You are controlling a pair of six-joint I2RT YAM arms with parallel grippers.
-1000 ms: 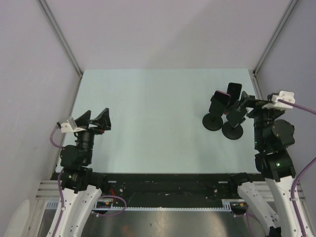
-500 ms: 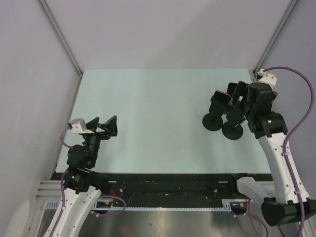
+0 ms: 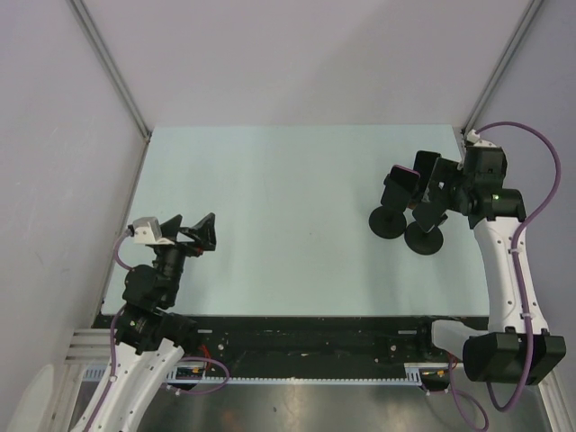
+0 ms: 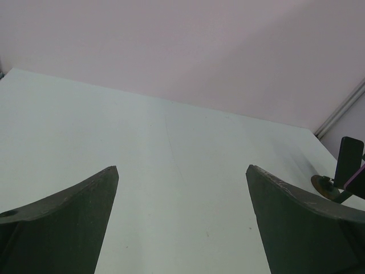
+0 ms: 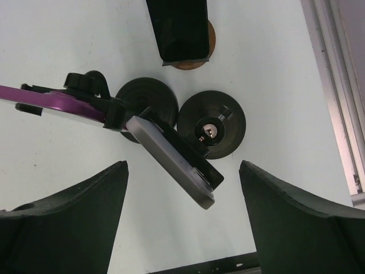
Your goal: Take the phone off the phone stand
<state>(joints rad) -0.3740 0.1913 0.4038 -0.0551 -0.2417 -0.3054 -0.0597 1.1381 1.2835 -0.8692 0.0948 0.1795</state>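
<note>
Presently, by item.

- **Phone** [image 5: 171, 157]: a grey-edged slab, tilted in its clamp. It sits by the right edge of the worktop [image 3: 270, 180], toward the far right corner, and has not yet been lifted.
- **Phone stand** [image 5: 212, 130]: a black round base with the post end showing at its middle. I judge it to be the one bearing the phone, though the clamp's link to it is hidden. It touches a second black base [image 5: 142, 97].
- **Purple-cased phone** [image 5: 51, 103]: seen edge-on in a neighbouring holder, just beside the grey one.
- **Brown-based stand** [image 5: 197, 61]: carries a black phone [image 5: 179, 25] and stands nearer the far edge.
- **Right gripper** [image 3: 439, 193]: its fingers are spread wide and hold nothing. It hangs above the phone, which is centred in the gap, so this is likely the line-up for a grasp across the phone's width.
- **Left gripper** [image 4: 181, 171]: released and empty, near the left edge toward the near corner. It is well apart from the stands, probably parked to leave room.
- **Hazard**: the stands are crowded, so closing fingers could knock the purple-cased phone.
</note>
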